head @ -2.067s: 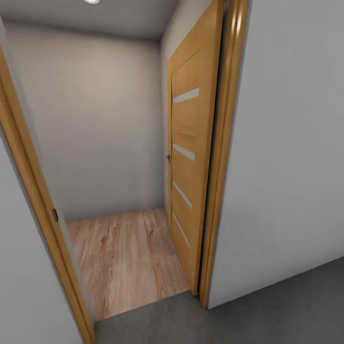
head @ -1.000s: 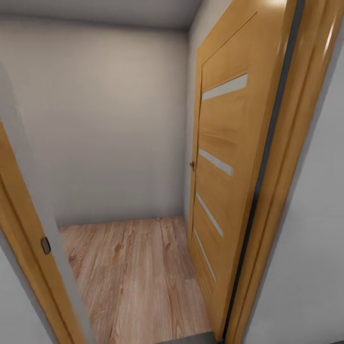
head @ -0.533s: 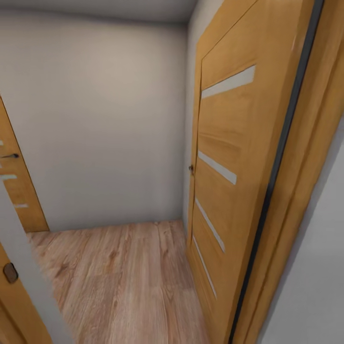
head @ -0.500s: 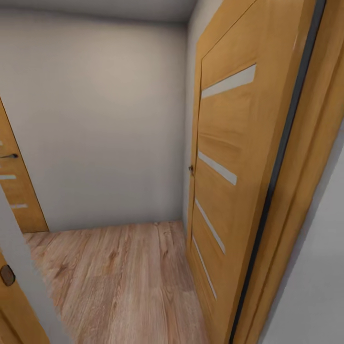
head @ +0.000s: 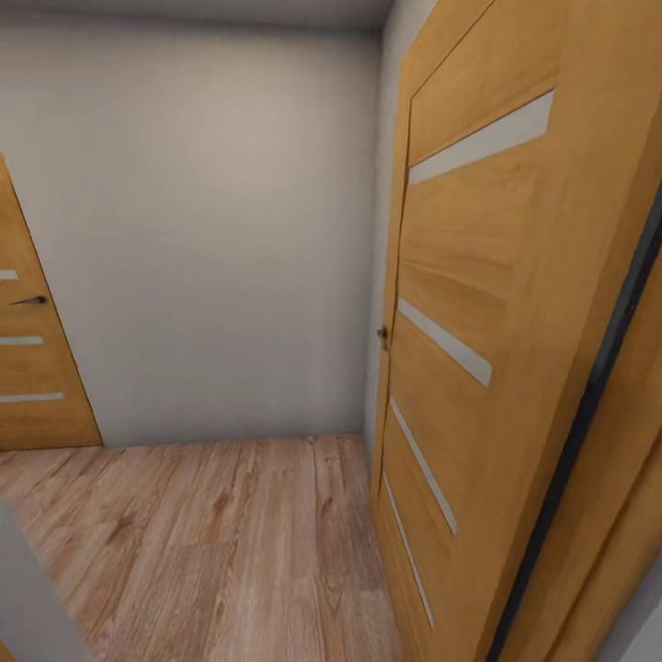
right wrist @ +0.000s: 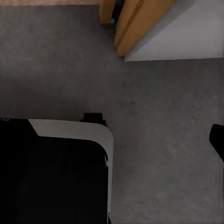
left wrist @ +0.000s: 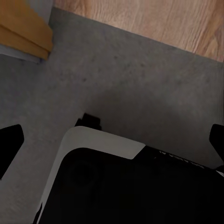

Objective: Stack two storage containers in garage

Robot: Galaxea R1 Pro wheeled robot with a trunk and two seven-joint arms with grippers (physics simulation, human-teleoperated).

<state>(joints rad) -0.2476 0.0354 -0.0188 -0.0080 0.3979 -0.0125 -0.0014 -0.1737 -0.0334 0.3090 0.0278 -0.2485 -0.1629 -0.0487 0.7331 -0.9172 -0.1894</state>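
The two storage containers are out of view. In the left wrist view my left gripper (left wrist: 112, 142) hangs open over dark grey mottled concrete floor (left wrist: 140, 79), one black fingertip (left wrist: 9, 144) at each side edge and nothing between them. In the right wrist view my right gripper (right wrist: 112, 140) is open above the same grey floor (right wrist: 163, 116), and one black fingertip (right wrist: 217, 140) shows at the edge. My own black and white base (left wrist: 126, 182) sits below both grippers.
The head view looks through a doorway into a small hall with light wood-plank floor (head: 211, 542) and a grey wall (head: 202, 239) close ahead. An open wooden door (head: 469, 349) stands close on the right. Another wooden door (head: 32, 349) is at the left. The frame's foot (right wrist: 133, 23) is near the right gripper.
The camera has moved forward toward the doorway. The left door frame has slid out of the picture, the door on the left has come into sight, and the open door looms larger.
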